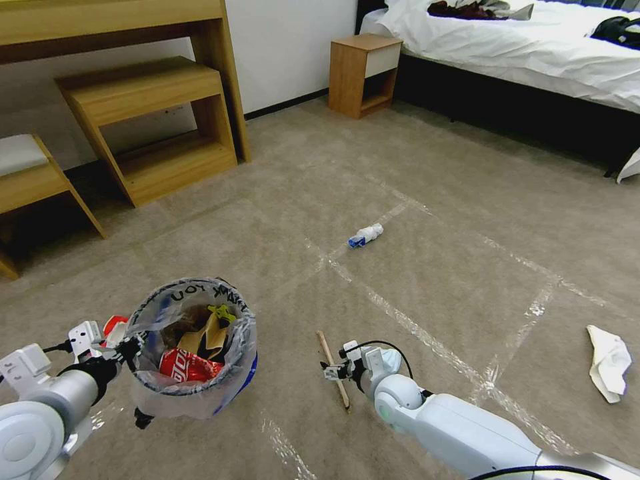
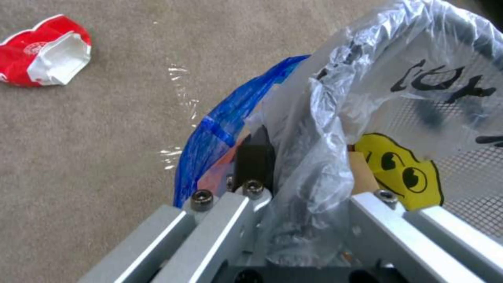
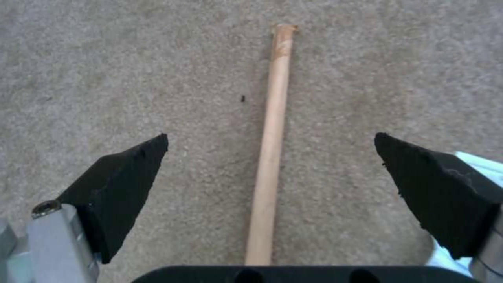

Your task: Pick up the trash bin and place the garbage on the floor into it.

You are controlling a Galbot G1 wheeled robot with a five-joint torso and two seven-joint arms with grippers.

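The trash bin (image 1: 200,393), lined with a clear lettered bag, hangs off the floor (image 1: 433,167) at my lower left. My left gripper (image 1: 130,350) is shut on its rim (image 2: 293,165). A crushed red can (image 1: 190,365) and brown paper bag (image 1: 208,333) lie inside. A red wrapper (image 2: 44,51) lies on the carpet just beyond that gripper. My right gripper (image 1: 331,371) is open low over the wooden stick (image 3: 272,129), one black finger (image 3: 125,184) on each side. A white-blue bottle (image 1: 365,235) lies farther ahead and a white tissue (image 1: 610,360) to the right.
Wooden desk shelves (image 1: 153,120) and a stool (image 1: 27,173) stand at the back left. A nightstand (image 1: 363,73) and a bed (image 1: 520,53) line the far wall. Shiny tape lines (image 1: 400,320) cross the open carpet between them.
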